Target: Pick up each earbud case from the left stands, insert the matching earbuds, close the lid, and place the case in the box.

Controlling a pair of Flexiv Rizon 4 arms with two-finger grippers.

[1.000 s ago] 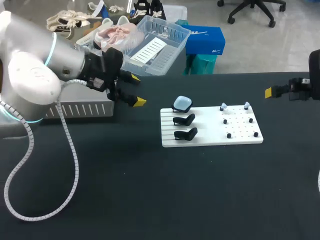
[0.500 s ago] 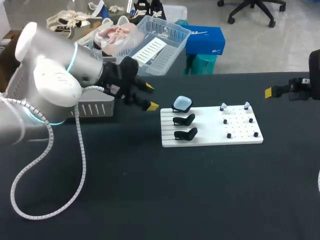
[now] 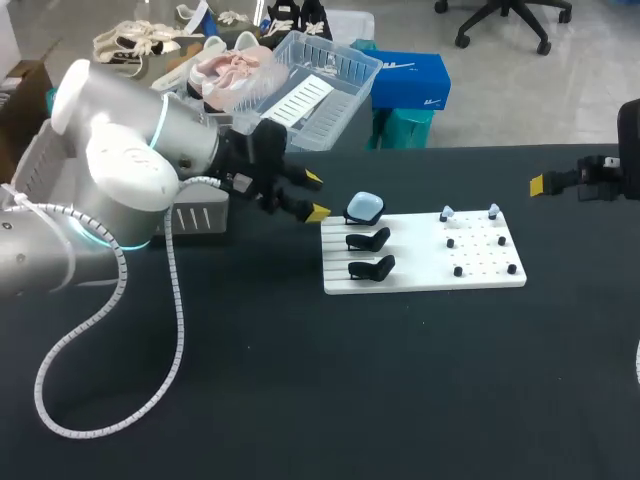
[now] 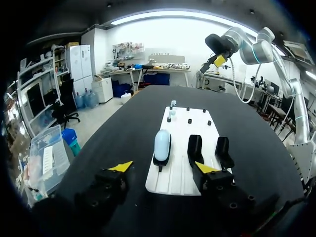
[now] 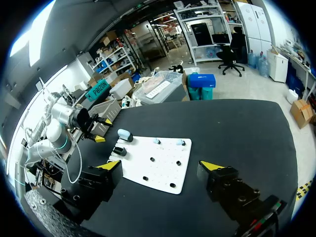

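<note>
"Overhead, how much room have you got?"
"Your left gripper (image 3: 315, 197), fingers spread, hangs just off the white board's (image 3: 420, 275) left edge, near the blue case (image 3: 365, 207) at its rear left corner."
"Left wrist?"
"The case sits ahead of your open fingers; bare black table (image 4: 123, 133) flanks the board."
"Right wrist?"
"Your right gripper (image 5: 161, 165), fingers wide apart, is well short of the board."

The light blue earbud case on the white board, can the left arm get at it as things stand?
Probably yes: the left tool is open just beside the earbud case, facing it, and nothing stands between them.
</note>
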